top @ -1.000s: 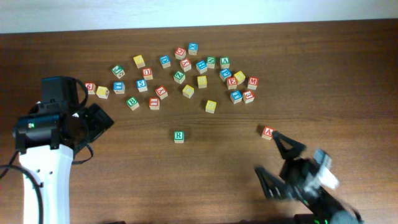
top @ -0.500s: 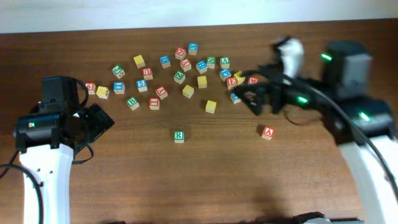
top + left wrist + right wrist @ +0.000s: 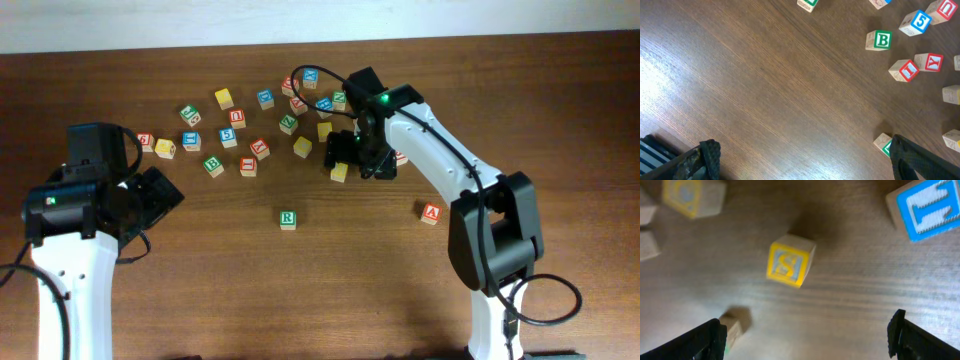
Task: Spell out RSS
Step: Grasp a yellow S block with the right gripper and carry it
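The green R block [image 3: 288, 218] sits alone on the table, in front of the block cluster. It also shows in the left wrist view [image 3: 883, 145], beside my left gripper's right finger. A yellow S block [image 3: 339, 172] lies at the cluster's front edge; in the right wrist view [image 3: 790, 260] it lies ahead of my right gripper's open fingers, untouched. My right gripper [image 3: 355, 158] [image 3: 807, 340] hovers open and empty over this block. My left gripper [image 3: 162, 195] [image 3: 805, 162] is open and empty at the left, over bare wood.
Several lettered blocks [image 3: 300, 105] are scattered across the back of the wooden table [image 3: 220, 290]. A red block [image 3: 431, 212] lies alone at the right. A green B block [image 3: 878, 40] and a red Y block [image 3: 931, 61] lie ahead of my left gripper.
My right arm has swung from the front right of the table up to the block cluster and now hangs over the yellow S block. The left arm has not moved.
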{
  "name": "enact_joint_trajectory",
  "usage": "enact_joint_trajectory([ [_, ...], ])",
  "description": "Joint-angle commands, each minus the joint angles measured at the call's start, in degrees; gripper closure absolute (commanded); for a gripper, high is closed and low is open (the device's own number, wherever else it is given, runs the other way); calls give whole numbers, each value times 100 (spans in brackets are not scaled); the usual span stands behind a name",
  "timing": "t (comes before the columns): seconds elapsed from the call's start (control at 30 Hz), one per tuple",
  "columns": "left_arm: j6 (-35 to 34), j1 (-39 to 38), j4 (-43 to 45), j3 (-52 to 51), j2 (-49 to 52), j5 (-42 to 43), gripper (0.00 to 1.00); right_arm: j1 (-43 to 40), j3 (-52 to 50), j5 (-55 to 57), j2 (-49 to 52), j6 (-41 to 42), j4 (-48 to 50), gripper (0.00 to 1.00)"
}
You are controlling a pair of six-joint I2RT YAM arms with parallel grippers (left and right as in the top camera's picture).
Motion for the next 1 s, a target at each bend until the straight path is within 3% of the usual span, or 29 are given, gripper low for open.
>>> enact_joint_trajectory([
  [0.0, 4, 22, 9, 17, -24, -2, 1, 42, 22, 284, 262, 247, 208, 23],
  [0.03, 4, 22, 9, 17, -24, -2, 1, 48, 22, 282, 286, 380, 310, 31],
  [0.23, 4, 22, 9, 17, -24, -2, 1, 343, 22, 758, 590, 647, 752, 26],
  [0.37, 4, 22, 9, 17, -24, -2, 1, 343, 22, 887, 638, 645, 769, 42],
  [0.47, 4, 22, 9, 17, -24, -2, 1, 343, 22, 885, 638, 619, 789, 47],
  [0.83, 4, 22, 9, 17, -24, -2, 1, 343, -227, 863, 638, 577, 1069, 45],
  [0.97, 4, 22, 9, 17, -24, -2, 1, 343, -304, 870, 638, 243, 1097, 59],
])
